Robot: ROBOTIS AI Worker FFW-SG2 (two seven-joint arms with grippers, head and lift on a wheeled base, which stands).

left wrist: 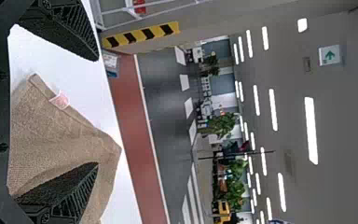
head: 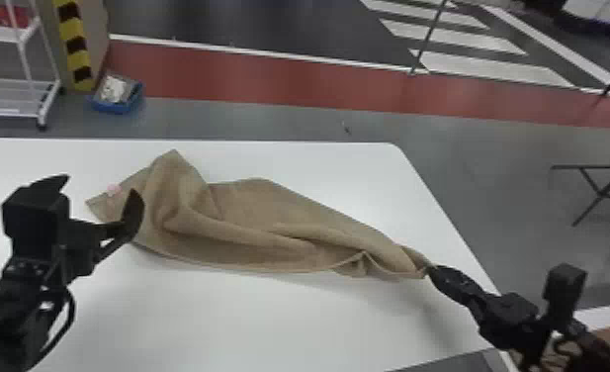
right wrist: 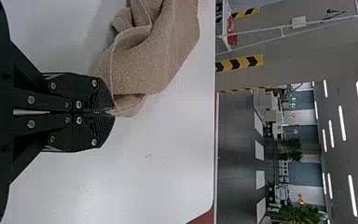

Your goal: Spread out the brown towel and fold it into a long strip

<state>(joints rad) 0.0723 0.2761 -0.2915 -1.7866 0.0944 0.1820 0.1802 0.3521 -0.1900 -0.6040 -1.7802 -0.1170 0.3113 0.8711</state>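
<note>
Where the brown towel (head: 269, 222) lies rumpled, its long axis crossing the table (head: 249, 321) toward the right edge, the right gripper (head: 430, 270) clenches that end while the spread left gripper (head: 99, 187) is nearer the pink tag (head: 113, 189), probably the next grasp.

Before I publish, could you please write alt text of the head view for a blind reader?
A crumpled brown cloth towel lies across a white table, its right end pinched in the robot's black right claw. The black left claw hangs open at the towel's left end, near a small pink tag.
</note>
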